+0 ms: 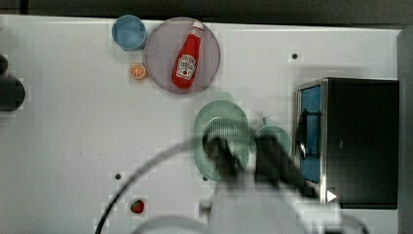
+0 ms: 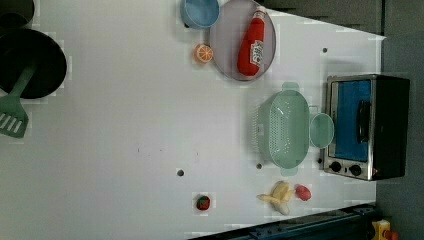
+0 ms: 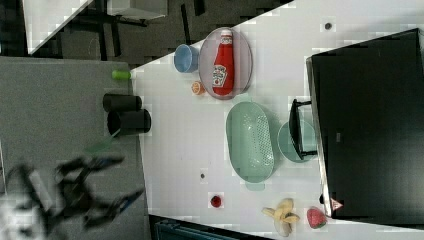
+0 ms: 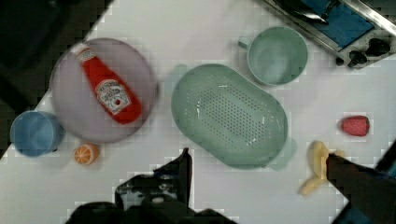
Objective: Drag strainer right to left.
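Note:
The strainer (image 1: 220,127) is a pale sage-green oval colander with a holed bowl, standing on the white table next to a round green mug (image 1: 276,137). It also appears in the left view (image 2: 282,129), the right view (image 3: 249,141) and the wrist view (image 4: 229,114). My gripper (image 1: 243,146) hangs open above the strainer's near side in the top view, one dark finger over the bowl and the other over the mug. In the wrist view the gripper (image 4: 258,157) has its fingers spread wide with nothing between them. In the right view the gripper (image 3: 120,177) looks blurred and open.
A grey plate (image 1: 160,44) carries a ketchup bottle (image 1: 187,56), with a blue cup (image 1: 129,32) and an orange slice (image 1: 138,71) beside it. A toaster oven (image 1: 355,141) stands past the mug. A banana (image 2: 279,197), red fruits (image 2: 303,192) and a black pan (image 2: 30,62) also sit on the table.

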### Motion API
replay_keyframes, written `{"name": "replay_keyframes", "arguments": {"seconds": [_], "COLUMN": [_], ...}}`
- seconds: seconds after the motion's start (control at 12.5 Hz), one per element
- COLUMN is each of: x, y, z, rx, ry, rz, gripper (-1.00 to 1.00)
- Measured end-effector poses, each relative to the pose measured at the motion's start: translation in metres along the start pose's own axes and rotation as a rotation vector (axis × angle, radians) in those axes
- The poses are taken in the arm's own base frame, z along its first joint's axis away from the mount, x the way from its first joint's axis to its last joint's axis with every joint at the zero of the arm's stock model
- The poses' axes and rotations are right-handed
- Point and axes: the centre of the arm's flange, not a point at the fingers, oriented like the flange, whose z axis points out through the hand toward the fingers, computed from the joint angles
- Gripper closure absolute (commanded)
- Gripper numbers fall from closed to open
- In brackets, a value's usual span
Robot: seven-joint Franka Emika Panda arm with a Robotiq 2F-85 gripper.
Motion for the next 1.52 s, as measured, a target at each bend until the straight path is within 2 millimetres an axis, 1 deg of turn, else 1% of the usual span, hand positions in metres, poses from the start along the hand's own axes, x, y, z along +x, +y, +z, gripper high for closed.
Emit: {"name": "replay_keyframes", "arguments": {"seconds": [0.08,0.16,0.24,0.32,0.4,0.48,0.56,0.64,0.72,0.8,0.88,1.04,1.12,1.2,1.28,1.36,1.52], "x": [0.01,0.013,0.008,0.0,-0.008,-0.013,-0.014,-0.012,-0.011,-0.011,-0.014,-0.022,-0.027,-0.03,-0.033,-0.033,-0.043], "y": [-0.02,-0.036,-0.043,-0.044,-0.039,-0.028,-0.017,-0.011,-0.009,-0.01,-0.016,-0.033,-0.039,-0.044,-0.047,-0.047,-0.032], "z": [0.043,0.095,0.152,0.205,0.255,0.301,0.334,0.358,0.377,0.39,0.398,0.404,0.409,0.417,0.431,0.446,0.476], "rx": [-0.015,-0.065,-0.112,-0.154,-0.201,-0.247,-0.282,-0.302,-0.309,-0.306,-0.291,-0.228,-0.213,-0.204,-0.192,-0.18,-0.206], "ry": [-0.005,-0.035,-0.073,-0.121,-0.178,-0.209,-0.225,-0.228,-0.216,-0.199,-0.179,-0.123,-0.112,-0.109,-0.113,-0.111,-0.109], "rz": [-0.008,-0.023,-0.025,-0.015,0.014,0.045,0.078,0.134,0.203,0.262,0.306,0.357,0.384,0.389,0.409,0.436,0.496], "gripper": [-1.0,-1.0,-1.0,-1.0,-1.0,-1.0,-1.0,-1.0,-1.0,-1.0,-1.0,-1.0,-1.0,-1.0,-1.0,-1.0,-1.0]}}
